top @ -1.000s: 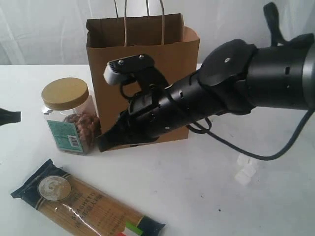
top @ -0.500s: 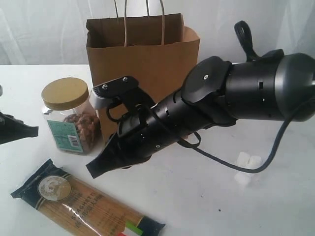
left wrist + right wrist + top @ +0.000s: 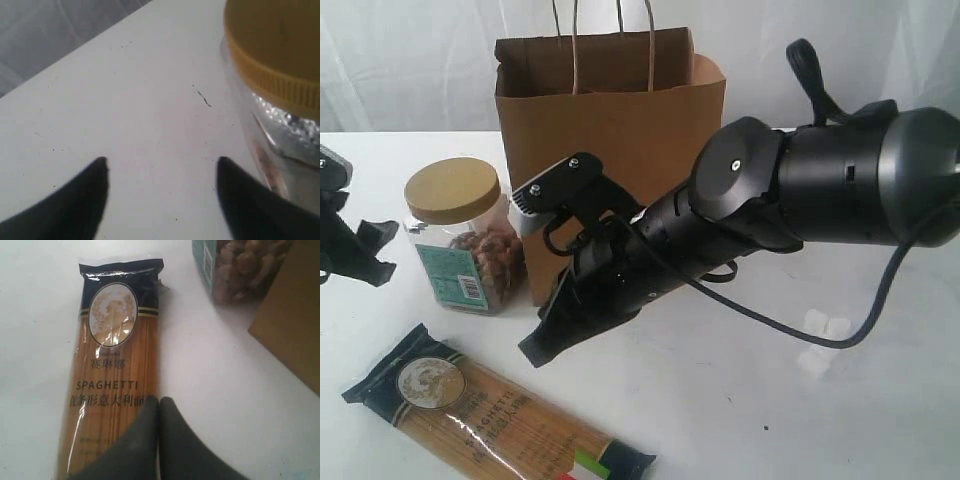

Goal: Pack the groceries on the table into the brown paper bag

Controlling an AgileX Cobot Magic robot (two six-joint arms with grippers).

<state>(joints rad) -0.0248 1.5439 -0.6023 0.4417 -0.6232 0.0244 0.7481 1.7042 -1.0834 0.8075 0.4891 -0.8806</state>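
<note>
Nearest the table [image 3: 740, 420] edge: spaghetti packet [image 3: 495, 420] lying flat and slantwise. It has a dark blue end with a round silver medallion, a clear middle showing yellow strands, and a small Italian flag at the other end. Same spot as a second ago.

Just behind it: right gripper [image 3: 542, 348], black fingers pressed tight together, nothing between them. A second ago the tip was higher, in front of the bag's foot beside the jar. It has since dropped toward the packet. It does not touch the tabletop.

Far left: left gripper [image 3: 370, 255] has come in from the edge. Its fingers [image 3: 85, 200], together before, now stand well apart and empty, near the nut jar [image 3: 458, 240] but not touching it. Jar is upright and clear, with a tan screw lid, brown nuts and a teal label, just beside the bag.

Right side: white patches of glare on the table, partly behind a black cable [image 3: 790, 325].

Farthest back: brown paper bag [image 3: 620, 120], upright, mouth open, twisted loop handles. The right arm [image 3: 820, 180] crosses its lower front.
</note>
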